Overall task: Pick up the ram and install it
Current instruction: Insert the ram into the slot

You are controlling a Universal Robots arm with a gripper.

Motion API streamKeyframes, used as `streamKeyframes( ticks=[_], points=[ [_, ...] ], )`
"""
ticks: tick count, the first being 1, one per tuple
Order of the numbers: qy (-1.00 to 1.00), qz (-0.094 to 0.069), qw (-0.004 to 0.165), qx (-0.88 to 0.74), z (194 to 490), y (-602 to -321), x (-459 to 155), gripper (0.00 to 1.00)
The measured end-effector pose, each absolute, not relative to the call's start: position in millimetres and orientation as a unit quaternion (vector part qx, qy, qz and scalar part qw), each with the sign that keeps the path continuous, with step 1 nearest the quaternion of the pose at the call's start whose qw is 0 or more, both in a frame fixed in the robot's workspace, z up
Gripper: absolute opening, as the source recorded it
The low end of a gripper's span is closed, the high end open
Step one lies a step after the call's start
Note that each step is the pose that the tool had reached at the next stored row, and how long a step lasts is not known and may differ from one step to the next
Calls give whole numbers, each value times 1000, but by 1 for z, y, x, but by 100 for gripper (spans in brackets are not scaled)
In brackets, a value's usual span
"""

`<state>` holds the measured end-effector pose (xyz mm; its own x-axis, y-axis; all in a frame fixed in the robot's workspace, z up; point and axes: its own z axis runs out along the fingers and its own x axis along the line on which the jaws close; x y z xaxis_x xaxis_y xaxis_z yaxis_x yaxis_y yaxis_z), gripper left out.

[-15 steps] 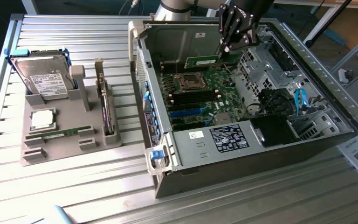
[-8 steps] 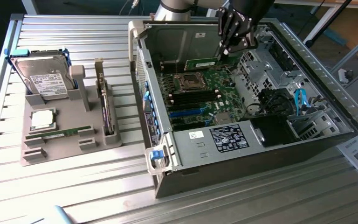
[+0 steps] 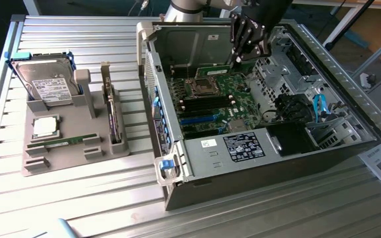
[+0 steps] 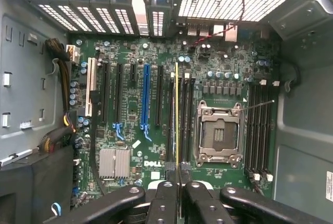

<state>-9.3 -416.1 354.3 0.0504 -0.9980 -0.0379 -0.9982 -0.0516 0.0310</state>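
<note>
Jaws tight around the ram (image 4: 177, 114)

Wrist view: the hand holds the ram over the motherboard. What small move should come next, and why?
Probably a slow, straight descent. The hand is shut on the ram, whose edge runs parallel to the black memory slots beside the empty CPU socket. It hangs above the motherboard, not yet seated.

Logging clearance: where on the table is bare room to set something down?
Bare table in front of the parts tray and computer case; narrow strip between them. Crowded inside the case, around the tool holding the ram.
</note>
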Motion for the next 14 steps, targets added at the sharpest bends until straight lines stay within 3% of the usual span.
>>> streamKeyframes(
  ticks=[14],
  points=[
    [689,24,2,-725,331,-416,-9,12]
  ],
)
